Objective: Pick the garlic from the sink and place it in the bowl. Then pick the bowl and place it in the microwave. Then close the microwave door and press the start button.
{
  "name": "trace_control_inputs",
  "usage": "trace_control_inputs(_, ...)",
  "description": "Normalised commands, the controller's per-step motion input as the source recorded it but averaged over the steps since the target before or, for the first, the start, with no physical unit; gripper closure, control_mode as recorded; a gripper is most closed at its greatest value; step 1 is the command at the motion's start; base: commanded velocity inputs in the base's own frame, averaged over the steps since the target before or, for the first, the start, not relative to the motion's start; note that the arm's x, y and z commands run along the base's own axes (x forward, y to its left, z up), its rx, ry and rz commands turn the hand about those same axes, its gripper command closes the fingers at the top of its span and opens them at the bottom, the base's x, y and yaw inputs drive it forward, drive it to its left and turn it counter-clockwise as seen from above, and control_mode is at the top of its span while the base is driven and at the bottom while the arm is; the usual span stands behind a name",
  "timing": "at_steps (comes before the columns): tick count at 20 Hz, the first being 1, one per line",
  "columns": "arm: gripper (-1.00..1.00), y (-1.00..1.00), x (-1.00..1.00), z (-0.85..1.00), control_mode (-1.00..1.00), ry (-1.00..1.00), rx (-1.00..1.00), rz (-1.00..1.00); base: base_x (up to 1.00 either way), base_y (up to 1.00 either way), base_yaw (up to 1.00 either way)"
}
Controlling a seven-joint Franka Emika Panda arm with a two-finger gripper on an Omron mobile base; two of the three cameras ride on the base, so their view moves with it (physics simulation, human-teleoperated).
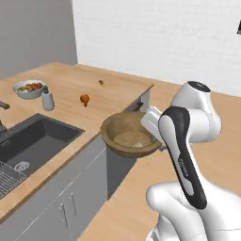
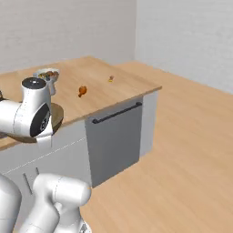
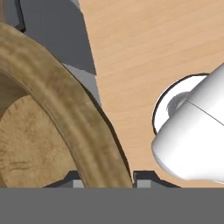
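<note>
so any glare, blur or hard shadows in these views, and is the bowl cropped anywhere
Left base view: flat even light, no glare, a little soft, and the bowl shows almost whole, its near side behind the arm. Right base view: equally flat, with faint shading under the counter edge, and most of the bowl is hidden by the arm. Hand view: the bowl is cropped to a rim arc with the gripper shut on it.

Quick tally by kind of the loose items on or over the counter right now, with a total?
Wooden bowl, held at its rim by the shut gripper: 1
Fruit bowl: 1
White bottle beside the fruit bowl: 1
Orange-brown food item: 1
Small yellowish item, too small to identify: 1
Garlic, in the wooden bowl: 1
Total: 6
</note>
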Motion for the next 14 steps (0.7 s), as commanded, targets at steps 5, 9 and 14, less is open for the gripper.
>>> trace_control_inputs(5,1.0,0.0,0.0,0.0,1.0,0.0,0.0,0.0,0.0,-0.1,-0.86)
trace_control_inputs(9,1.0,0.0,0.0,0.0,1.0,0.0,0.0,0.0,0.14,0.0,-0.82)
trace_control_inputs(14,1.0,0.0,0.0,0.0,1.0,0.0,0.0,0.0,0.84,0.19,-0.57)
